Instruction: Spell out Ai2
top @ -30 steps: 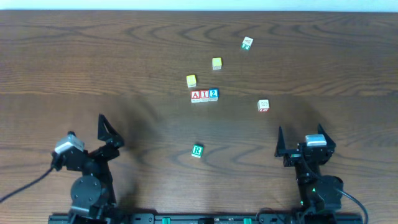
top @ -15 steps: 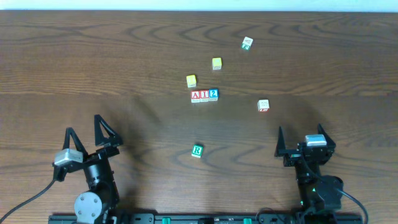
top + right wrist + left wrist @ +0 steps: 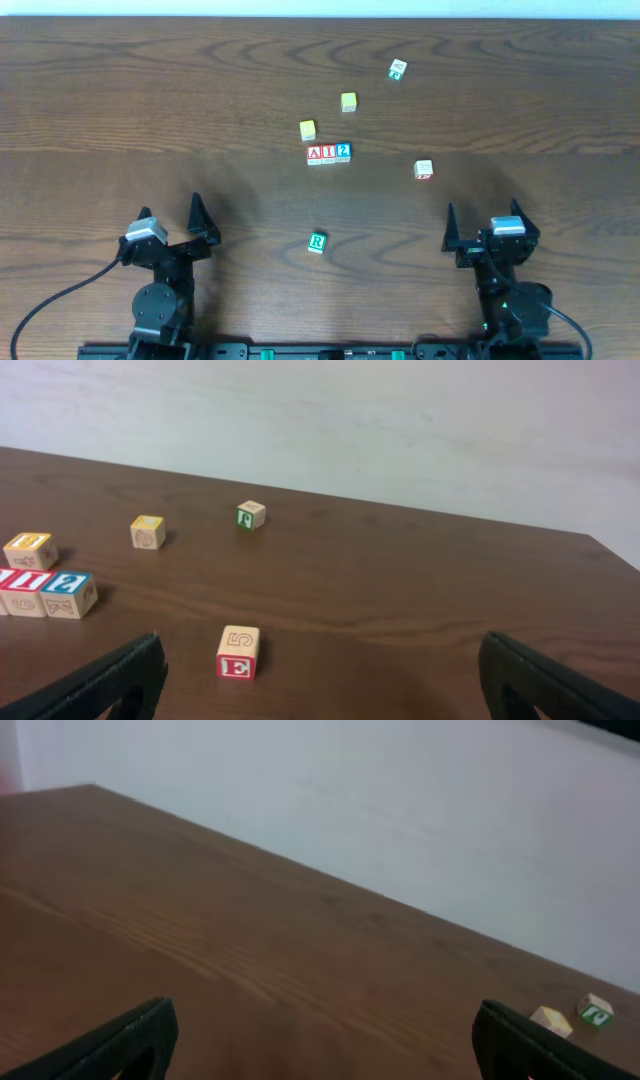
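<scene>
Blocks A, I, 2 stand touching in a row; spelling appears complete. Left gripper has swung back toward rest, fingers apart. Right gripper is parked, fingers apart.

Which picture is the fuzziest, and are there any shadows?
Left wrist view is fuzziest: the far tan block looks soft. Right wrist view is sharper, the E block has a letter that reads clearly. Overhead view shows soft dark shadows on the table.
</scene>
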### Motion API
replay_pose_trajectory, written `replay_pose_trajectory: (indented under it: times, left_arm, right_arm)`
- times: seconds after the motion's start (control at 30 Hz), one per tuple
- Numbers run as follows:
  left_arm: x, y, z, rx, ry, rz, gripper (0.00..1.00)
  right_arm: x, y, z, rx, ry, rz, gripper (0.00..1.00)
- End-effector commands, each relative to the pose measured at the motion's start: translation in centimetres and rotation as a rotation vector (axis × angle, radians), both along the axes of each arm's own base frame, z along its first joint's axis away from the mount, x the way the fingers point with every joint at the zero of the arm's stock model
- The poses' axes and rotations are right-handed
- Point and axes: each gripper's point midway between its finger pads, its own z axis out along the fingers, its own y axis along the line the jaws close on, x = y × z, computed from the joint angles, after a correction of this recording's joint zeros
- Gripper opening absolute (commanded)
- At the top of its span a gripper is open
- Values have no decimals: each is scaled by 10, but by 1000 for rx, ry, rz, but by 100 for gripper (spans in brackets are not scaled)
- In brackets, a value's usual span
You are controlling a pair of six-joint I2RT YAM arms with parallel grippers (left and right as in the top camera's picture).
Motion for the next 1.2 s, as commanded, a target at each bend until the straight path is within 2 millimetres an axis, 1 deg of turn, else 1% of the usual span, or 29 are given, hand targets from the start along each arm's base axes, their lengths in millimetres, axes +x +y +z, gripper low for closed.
replay_pose_trajectory:
  times: [0.0, 0.07, 0.13, 0.27, 0.4, 0.53, 0.6, 0.7, 0.8, 0.83, 1.03, 1.17]
  left_arm:
    - [-2, 7, -19, -39, 65, 34, 95]
    - [-3, 14, -19, -80, 57, 66, 95]
    - [-3, 18, -20, -108, 54, 77, 95]
    - [-3, 19, -20, -91, 58, 78, 96]
    - [-4, 24, -20, -60, 63, 95, 95]
    - [-3, 23, -20, -61, 63, 90, 95]
    - [-2, 16, -20, -66, 65, 52, 96]
    - [-1, 6, -22, -112, 71, 0, 95]
    - [-1, 6, -23, -190, 62, 7, 95]
    - [-1, 6, -23, -189, 63, 6, 95]
    - [-1, 6, -23, -74, 79, -6, 95]
    - [-1, 7, -23, 64, 97, -13, 95]
  right_arm:
    - [0, 0, -2, 11, 6, 1, 99]
    - [0, 0, -2, 11, 6, 1, 99]
    - [0, 1, -2, 11, 6, 1, 99]
    - [0, 1, -2, 11, 6, 1, 99]
    - [0, 1, -2, 11, 6, 1, 99]
    - [0, 0, -2, 11, 6, 1, 99]
    - [0, 0, -2, 11, 6, 1, 99]
    - [0, 1, -2, 11, 6, 1, 99]
    - [0, 1, -2, 11, 6, 1, 99]
    - [0, 1, -2, 11, 6, 1, 99]
    - [0, 1, -2, 11, 6, 1, 99]
    - [0, 1, -2, 11, 6, 1, 99]
